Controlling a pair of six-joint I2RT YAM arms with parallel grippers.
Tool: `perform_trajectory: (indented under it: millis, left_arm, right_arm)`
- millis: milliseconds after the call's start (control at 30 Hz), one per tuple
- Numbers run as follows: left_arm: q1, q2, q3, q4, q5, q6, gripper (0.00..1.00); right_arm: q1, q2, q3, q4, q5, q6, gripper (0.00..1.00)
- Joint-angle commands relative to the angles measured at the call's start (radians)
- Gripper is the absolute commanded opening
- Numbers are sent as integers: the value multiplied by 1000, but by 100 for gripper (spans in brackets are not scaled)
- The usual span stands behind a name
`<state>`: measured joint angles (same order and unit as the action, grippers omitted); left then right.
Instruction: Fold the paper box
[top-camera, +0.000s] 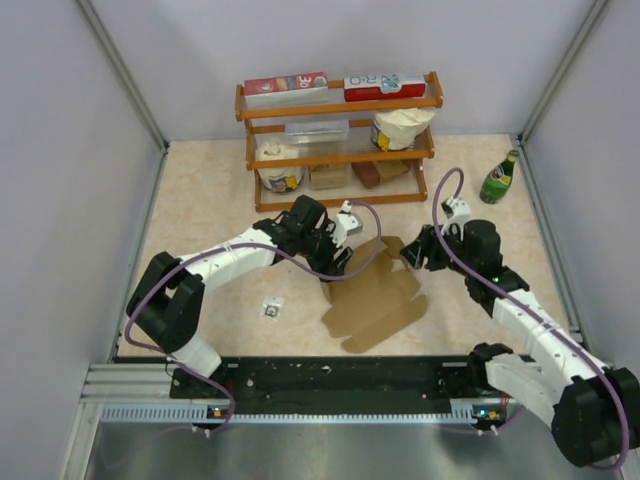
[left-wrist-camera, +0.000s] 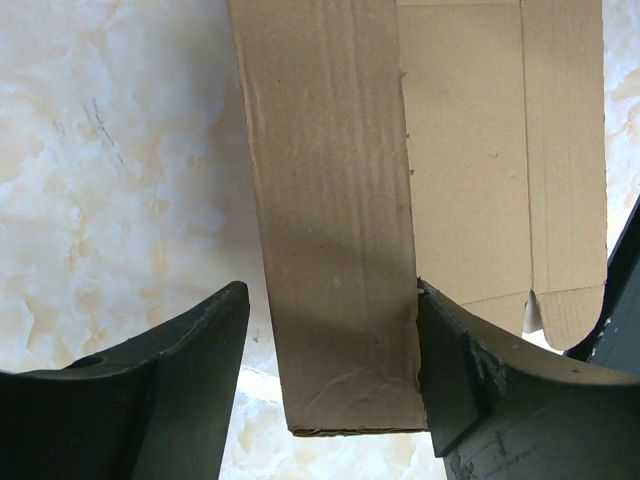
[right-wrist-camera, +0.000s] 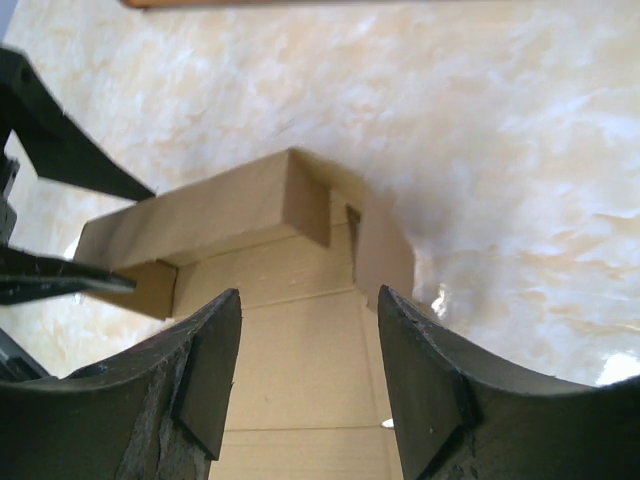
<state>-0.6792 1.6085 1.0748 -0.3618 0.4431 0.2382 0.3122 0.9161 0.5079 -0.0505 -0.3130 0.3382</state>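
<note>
Currently the box (top-camera: 375, 300) lies partly formed on the table (top-camera: 200, 220) in front of the shelf (top-camera: 340, 155), between the two grippers.

Left gripper (top-camera: 336, 258): positioned at the box edge in front of the shelf's middle. Its jaws are moderately wide and straddle a narrow flap (left-wrist-camera: 330, 250). One finger (left-wrist-camera: 470, 380) touches the flap's edge; the other stands clear of it.

Right gripper (top-camera: 412, 255): positioned at the box corner in front of the shelf's right end. Its jaws are moderately wide and grip nothing, with the fingertips just short of a raised wall (right-wrist-camera: 210, 215).
</note>
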Motion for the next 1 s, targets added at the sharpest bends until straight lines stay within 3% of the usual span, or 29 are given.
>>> perform_trajectory:
  millis: [0,267,567,700,967]
  left_arm:
    - [-3,-1,16,4,17,15,70]
    - [-3,-13,16,1,22,4,71]
    - [-11,-28,14,-2,19,0,71]
    - [-16,-27,16,-3,16,-4,71]
    - [-19,-19,24,-8,8,-5,71]
  right_arm:
    - [-84,47,105,-52,-93,-11,56]
    - [-100,173,222,-170,17,-16,56]
    - [-99,362,268,-164,78,-57,43]
    - [-101,432,308,-149,92,-76,42]
    - [-101,331,293,-78,-6,-79,46]
